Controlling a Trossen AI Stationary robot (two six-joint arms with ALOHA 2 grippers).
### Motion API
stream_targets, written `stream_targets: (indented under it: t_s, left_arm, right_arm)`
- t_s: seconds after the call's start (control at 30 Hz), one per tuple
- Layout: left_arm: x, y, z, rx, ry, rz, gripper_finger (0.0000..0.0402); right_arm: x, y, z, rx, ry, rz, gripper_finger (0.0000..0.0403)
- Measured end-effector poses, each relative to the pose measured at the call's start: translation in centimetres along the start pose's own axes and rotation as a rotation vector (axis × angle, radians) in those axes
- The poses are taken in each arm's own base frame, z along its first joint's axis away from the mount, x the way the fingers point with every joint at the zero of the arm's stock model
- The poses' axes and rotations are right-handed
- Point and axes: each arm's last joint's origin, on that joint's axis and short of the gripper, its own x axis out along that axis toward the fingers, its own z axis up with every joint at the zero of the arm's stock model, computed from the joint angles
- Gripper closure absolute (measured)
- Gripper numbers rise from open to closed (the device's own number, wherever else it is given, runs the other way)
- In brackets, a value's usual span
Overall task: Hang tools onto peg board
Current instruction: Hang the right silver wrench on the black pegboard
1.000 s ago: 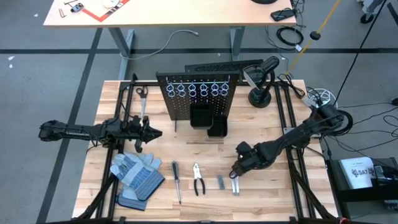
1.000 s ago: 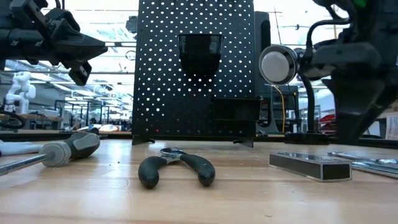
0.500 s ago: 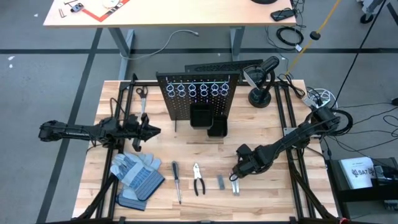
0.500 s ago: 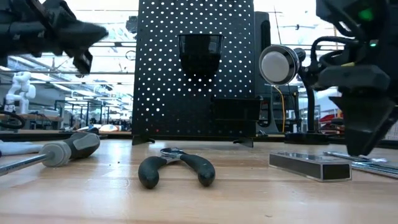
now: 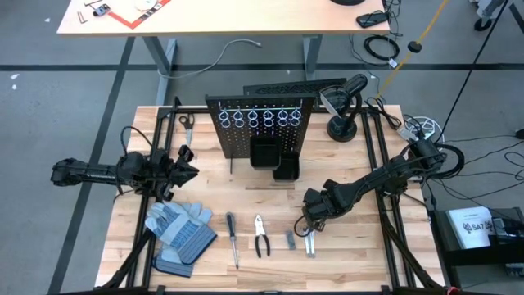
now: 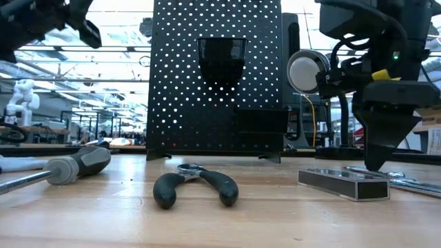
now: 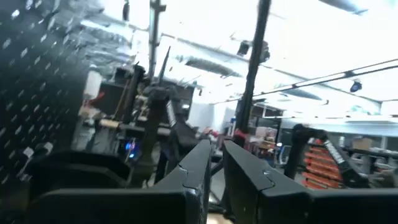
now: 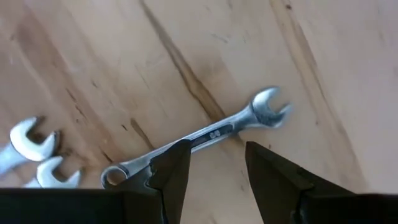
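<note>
1. The left claw (image 5: 187,163) is hovering with its fingers nearly together, gripping nothing.
2. The screwdriver (image 5: 232,239), pliers (image 5: 261,236) and grey metal piece (image 5: 291,240) are all lying on the worktop (image 5: 246,197), left of the right claw.
3. The peg board (image 5: 256,131) is standing beyond both claws; I judge nothing hung yet.
4. The right claw (image 8: 214,165) is gaping narrowly over a silver wrench (image 8: 199,140), not yet gripping it.
5. The wrench's stamp is proving unreadable.
</note>
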Motion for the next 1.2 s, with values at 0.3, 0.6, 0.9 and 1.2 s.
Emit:
stream_targets:
  t_s: [0.3, 0.6, 0.9, 1.2]
  left_arm:
    - [1.5, -0.5, 1.4, 0.112, 0.036, -0.033, 0.0317]
    - [2.2, 0.8, -2.6, -0.098, 0.548, 0.163, 0.0202]
    - [2.5, 1.2, -4.8, -0.625, 0.599, 0.445, 0.0207]
    - [2.7, 0.5, -5.9, -0.594, 0.626, 0.525, 0.0219]
  right_arm:
    - [-2.4, 0.9, 0.9, -0.128, -0.086, -0.018, 0.0248]
    - [-5.5, 2.7, 2.2, -0.081, -0.198, 0.051, 0.0248]
    - [-6.0, 3.0, 2.6, -0.037, -0.257, 0.048, 0.0248]
    - [-5.5, 2.3, 1.4, 0.370, -0.131, -0.009, 0.0248]
